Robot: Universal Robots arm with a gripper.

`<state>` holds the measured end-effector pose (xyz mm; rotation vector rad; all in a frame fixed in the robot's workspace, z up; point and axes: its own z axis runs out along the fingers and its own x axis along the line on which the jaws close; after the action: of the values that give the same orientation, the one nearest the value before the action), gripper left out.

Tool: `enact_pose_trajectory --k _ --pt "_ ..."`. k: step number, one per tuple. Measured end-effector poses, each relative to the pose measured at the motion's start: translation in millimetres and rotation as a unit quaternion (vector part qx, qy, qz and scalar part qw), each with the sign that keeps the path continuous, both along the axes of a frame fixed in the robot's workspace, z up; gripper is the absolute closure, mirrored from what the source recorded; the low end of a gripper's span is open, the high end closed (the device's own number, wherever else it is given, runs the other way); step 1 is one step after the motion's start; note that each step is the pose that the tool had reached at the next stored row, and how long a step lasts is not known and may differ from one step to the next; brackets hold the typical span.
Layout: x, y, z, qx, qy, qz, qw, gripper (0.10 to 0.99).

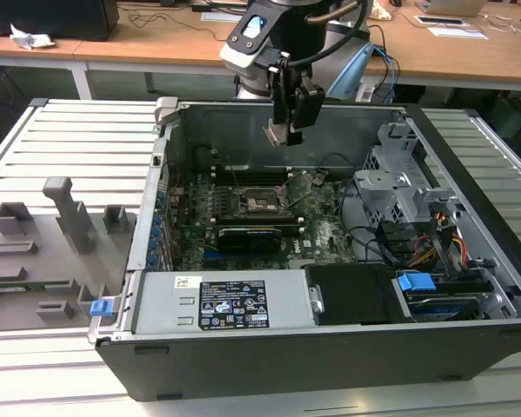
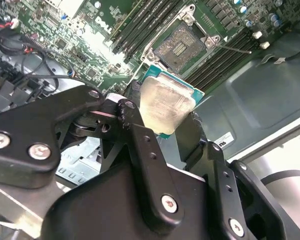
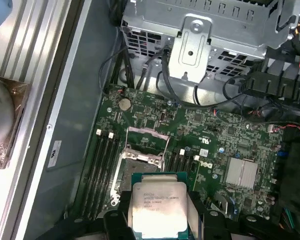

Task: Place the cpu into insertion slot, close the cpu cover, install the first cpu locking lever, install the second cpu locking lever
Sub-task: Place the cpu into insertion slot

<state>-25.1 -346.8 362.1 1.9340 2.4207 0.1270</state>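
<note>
Second wrist view: nearest, the gripper (image 2: 164,120) is seen with its black jaws closed on two opposite edges of the chip (image 2: 167,102), the silvery face turned toward the camera. The chip is held in the air, clear of the green circuit board (image 2: 90,30). Beyond it, the socket (image 2: 182,45) is seen with its dark pin field uncovered and nothing seated in it. In the exterior view, the arm is seen hanging over the open computer case (image 1: 469,339), with a wooden desk (image 1: 156,39) behind it.
</note>
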Motion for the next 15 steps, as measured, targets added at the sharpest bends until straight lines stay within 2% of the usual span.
enact_pose_trajectory --k 9,11,13,15 --pt "-3.3 0.0 -0.7 0.0001 0.0002 -0.022 0.9998 0.561" --pt "-3.4 0.0 -1.4 -0.0001 0.0029 -0.024 0.9997 0.561" --pt "-3.5 0.0 -3.5 -0.0003 0.0068 -0.024 0.9997 0.561" --pt "-3.4 0.0 -4.5 -0.0006 0.0082 -0.024 0.9997 0.561"
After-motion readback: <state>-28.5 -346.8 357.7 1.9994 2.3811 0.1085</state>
